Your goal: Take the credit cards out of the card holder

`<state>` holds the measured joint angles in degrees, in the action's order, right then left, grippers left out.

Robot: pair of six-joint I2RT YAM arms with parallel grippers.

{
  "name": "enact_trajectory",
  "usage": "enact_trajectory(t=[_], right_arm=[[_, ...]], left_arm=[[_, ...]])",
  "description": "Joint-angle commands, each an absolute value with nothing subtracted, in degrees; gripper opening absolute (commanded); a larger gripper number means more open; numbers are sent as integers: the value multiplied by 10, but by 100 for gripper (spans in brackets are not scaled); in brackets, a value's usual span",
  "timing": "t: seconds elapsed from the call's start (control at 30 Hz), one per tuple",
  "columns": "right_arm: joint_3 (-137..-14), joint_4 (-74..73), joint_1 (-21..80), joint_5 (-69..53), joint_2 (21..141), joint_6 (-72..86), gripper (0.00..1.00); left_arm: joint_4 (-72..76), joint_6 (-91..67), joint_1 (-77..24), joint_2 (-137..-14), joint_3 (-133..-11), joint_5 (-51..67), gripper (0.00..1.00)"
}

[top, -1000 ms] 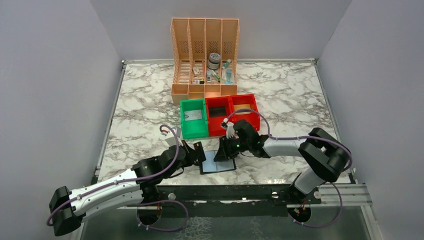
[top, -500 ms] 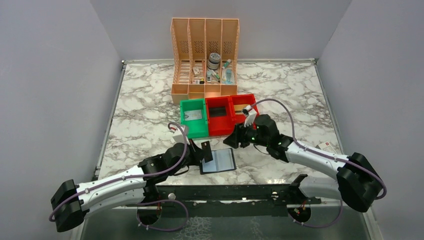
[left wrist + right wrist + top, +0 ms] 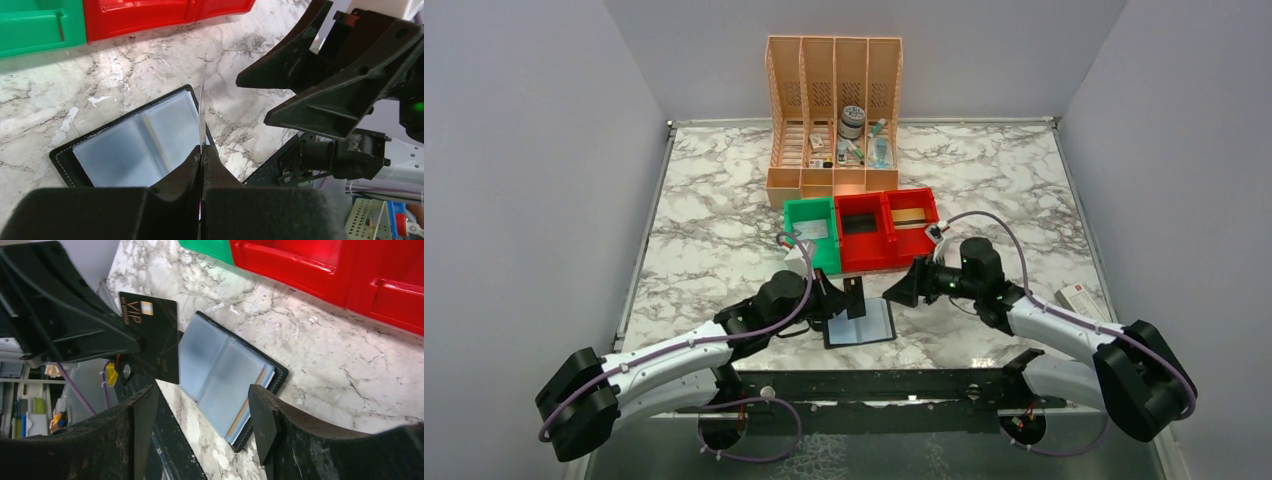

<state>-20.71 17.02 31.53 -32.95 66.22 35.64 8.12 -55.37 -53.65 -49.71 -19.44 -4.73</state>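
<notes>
L arm (image 3: 674,350) reaches low from near-left corner twd table centre, wrist raised. R arm (image 3: 1044,320) stretches in from the right, forearm low, pointing left at it. Marble table (image 3: 724,230) underneath. Card holder (image 3: 225,375) lies open flat betw. the two grippers, pale blue lining up, black stitched edge. L gripper (image 3: 201,157) pressed tight on dark credit card (image 3: 152,337), held upright above holder's back edge, gold "VIP" print. R gripper (image 3: 902,290) spread wide, nothing in it, just beside card. Tan card (image 3: 245,410) edge shows in a pocket.
</notes>
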Motion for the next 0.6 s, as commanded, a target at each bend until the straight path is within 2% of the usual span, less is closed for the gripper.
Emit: enact_trajectory(t=[0.0,0.13,0.2,0.57], right_arm=[[-203,198,315,-344,615,346,68],[-214,130,315,-276,579,322,70],[-206,145,313,-278,576,327,73],[-221,262,313,-455,667,369,74]], left_arm=[[143,-528,-531,-519,-205,3,0],[170,-518,-530,-529,-207,12,0],[171,-510,-529,-530,-209,10,0],[241,-542,-518,-482,-157,-28,0]])
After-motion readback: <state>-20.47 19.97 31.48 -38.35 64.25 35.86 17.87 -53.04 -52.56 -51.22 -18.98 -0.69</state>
